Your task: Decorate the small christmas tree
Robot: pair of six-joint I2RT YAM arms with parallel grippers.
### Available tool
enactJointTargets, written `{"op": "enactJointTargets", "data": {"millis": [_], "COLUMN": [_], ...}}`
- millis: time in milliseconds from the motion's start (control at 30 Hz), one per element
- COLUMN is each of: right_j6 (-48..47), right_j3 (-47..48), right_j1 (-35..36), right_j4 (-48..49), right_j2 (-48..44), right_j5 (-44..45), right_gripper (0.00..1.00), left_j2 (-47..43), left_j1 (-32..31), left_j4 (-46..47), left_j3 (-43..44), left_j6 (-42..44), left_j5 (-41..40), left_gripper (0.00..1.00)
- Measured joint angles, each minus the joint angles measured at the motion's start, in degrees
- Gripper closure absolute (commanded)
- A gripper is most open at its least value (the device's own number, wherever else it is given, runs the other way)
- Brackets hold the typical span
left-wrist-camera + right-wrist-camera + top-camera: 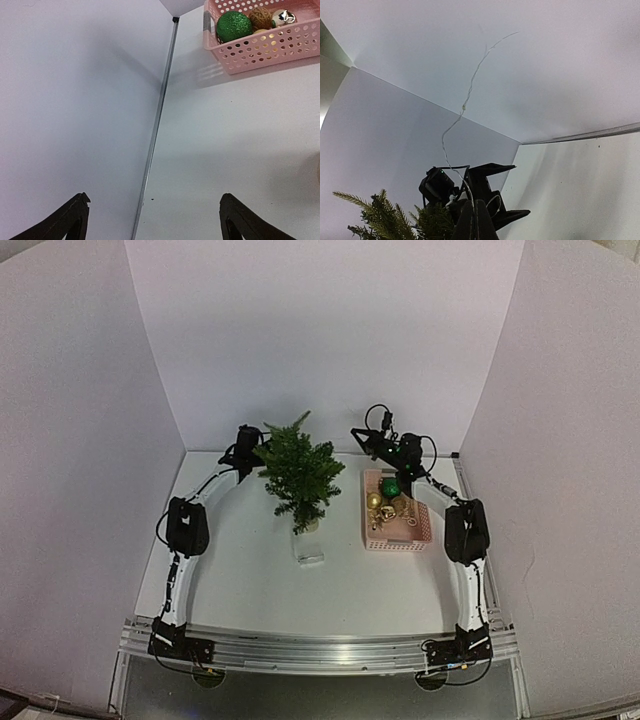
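Small christmas tree [298,472]: bushy dark-green needle branches, rough cone shape, upright in a small pale pot, mid-table twd the back wall. Just in front of the pot lies a small clear blocky piece [309,557]; can't tell what it is.

Pink basket [260,49]: plastic, rectangular, walls punched w/ round holes, on the table right of the tree. Inside it are a green glitter ball [233,26], a brown twine-wrapped ball [260,17], a shiny silver bell [283,17] and gold balls [374,501].

Table [250,585] is matte white, w/ plain white panels on three sides. A thin metal strip [157,125] runs along the seam betw. table and wall.

Room: tree and basket stand apart, w/ a strip of table betw. them. A wider stretch lies betw. the tree and the arm bases. The tree's back branches are near the rear panel.

Left claw [155,196] sits just beside the tree's left branches, by the back wall. Its fingers are spread wide w/ nothing betw. them, only wall and table beyond.

Right claw [474,212] is raised over the basket's far end, pointing twd the tree. Its fingers are pressed together, pinching a thin pale wire [465,105] that curls up from the tips.
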Motion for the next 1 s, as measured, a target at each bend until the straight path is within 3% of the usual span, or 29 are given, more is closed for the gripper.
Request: {"op": "enactJointTargets", "data": {"millis": [300,567,1000], "right_j6": [-8.2,-14.0,-26.3], "right_j3": [-3.1,0.3,-0.1], "right_j1": [-1.3,-1.5,-1.4], "right_j4": [-6.5,-13.5,-28.3], "right_j2": [-7.6,-10.8,-21.1], "right_j5": [2.4,3.3,3.9], "right_gripper": [1.00,1.00,1.00], "left_j2": [-2.1,-4.5,-21.8], "left_j1": [3.0,6.1,11.4], "left_j4": [-0.1,-3.3,-12.3], "left_j3": [-3.8,-7.9,-18.4], "left_j6": [0.6,1.4,2.7], "left_j5": [-5.3,-9.5,-8.2], "left_gripper": [0.01,0.00,0.01]}}
